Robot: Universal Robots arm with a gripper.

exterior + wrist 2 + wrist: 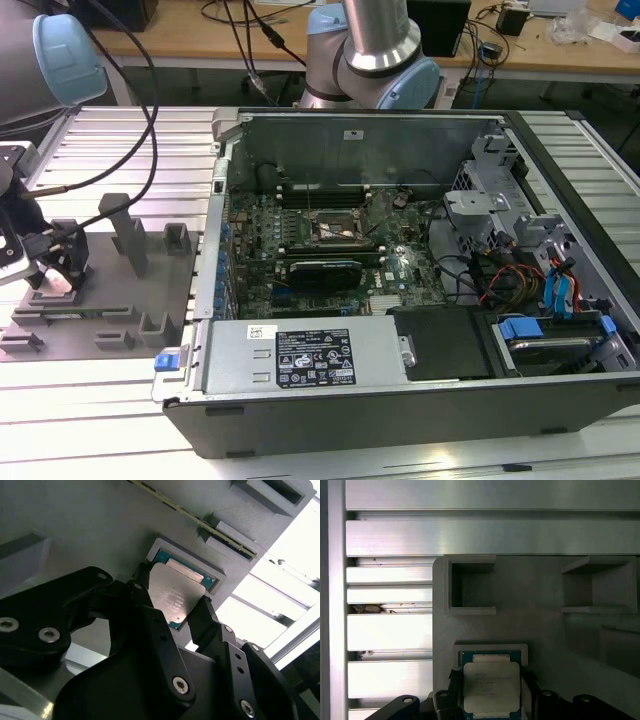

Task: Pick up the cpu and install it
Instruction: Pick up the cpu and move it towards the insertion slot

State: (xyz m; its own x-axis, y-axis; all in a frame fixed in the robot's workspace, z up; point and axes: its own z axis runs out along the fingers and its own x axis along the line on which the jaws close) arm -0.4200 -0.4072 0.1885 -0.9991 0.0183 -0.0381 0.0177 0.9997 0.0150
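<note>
Cpu (pixel 491 685) sits in its square recess on the grey fixture plate (pixel 120 290), at the exterior view's left, well apart from the open computer case (pixel 420 415). Gripper (pixel 172 607) is right down over it, black fingers (pixel 146 607) closed against two opposite edges, chip pinched between them.

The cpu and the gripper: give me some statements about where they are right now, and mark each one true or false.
1. The cpu lies in a recess of the grey fixture plate. True.
2. The cpu is seated in the socket inside the computer. False: it is on the grey fixture plate, outside the computer case.
3. The gripper is at the cpu, on the exterior view's left of the computer case. True.
4. The computer case is closed up. False: its side is open and the motherboard shows.
</note>
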